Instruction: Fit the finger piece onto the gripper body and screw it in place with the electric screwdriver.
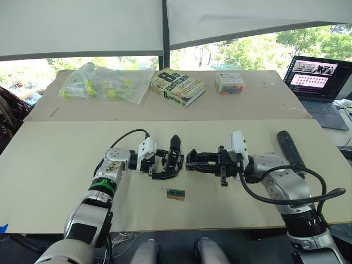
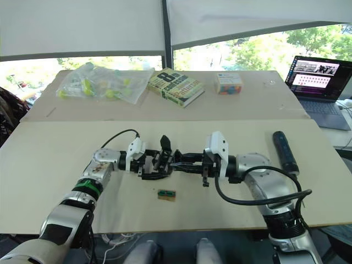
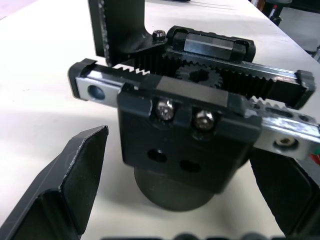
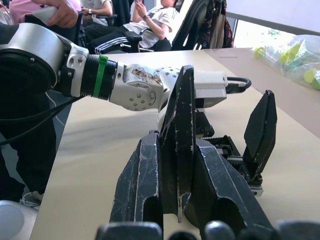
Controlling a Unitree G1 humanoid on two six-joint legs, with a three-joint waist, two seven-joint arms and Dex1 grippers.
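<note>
The gripper body (image 3: 190, 130), a black block with toothed rails and silvery screws, stands mid-table. A black tapered finger (image 1: 175, 144) rises upright from it. My left gripper (image 1: 163, 166) straddles the body; its fingers (image 3: 75, 185) are open, and bare table shows between one finger and the body. My right gripper (image 1: 191, 160) is shut on the finger piece (image 4: 181, 115), a black tapered piece held upright right beside the body. The electric screwdriver (image 1: 290, 147), a thick black cylinder, lies on the table at the right, beyond my right arm.
A small green-topped block (image 1: 176, 193) lies near the front edge below the grippers. At the back are a bag of yellow-green items (image 1: 104, 83), a book (image 1: 177, 86) and a small box (image 1: 229, 82). An open laptop (image 1: 319, 77) stands at the far right.
</note>
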